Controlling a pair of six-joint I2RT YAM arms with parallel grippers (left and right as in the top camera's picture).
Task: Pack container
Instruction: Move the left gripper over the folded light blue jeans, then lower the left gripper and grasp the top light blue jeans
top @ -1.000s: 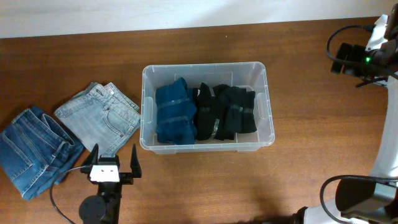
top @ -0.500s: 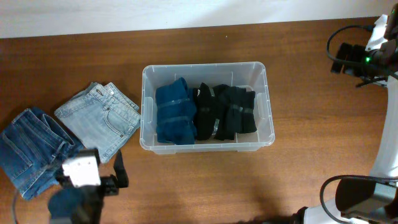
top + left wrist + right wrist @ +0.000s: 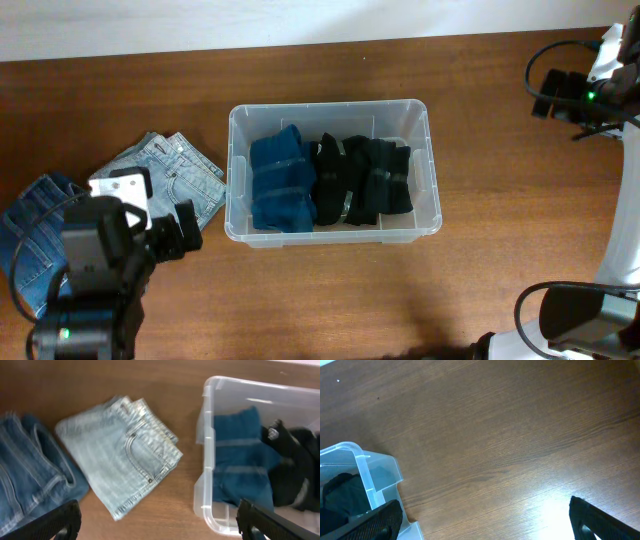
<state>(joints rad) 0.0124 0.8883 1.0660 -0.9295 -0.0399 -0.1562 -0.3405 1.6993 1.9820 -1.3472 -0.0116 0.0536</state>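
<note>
Two claws gaped wide, gripping nothing: left claw (image 3: 157, 522) above pale folded jeans (image 3: 120, 450) beside the container (image 3: 330, 233), which sat mid-desk (image 3: 300, 290) holding dark folded clothes (image 3: 340, 185); right claw (image 3: 485, 522) hung off its corner

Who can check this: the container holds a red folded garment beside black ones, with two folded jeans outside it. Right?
The overhead view shows the folded garment in the container is blue, not red; the black ones and folded jeans outside are as stated.

Container (image 3: 330, 104) top open, clothes (image 3: 360, 182) cover floor; jeans (image 3: 190, 170) beside L wall
</note>
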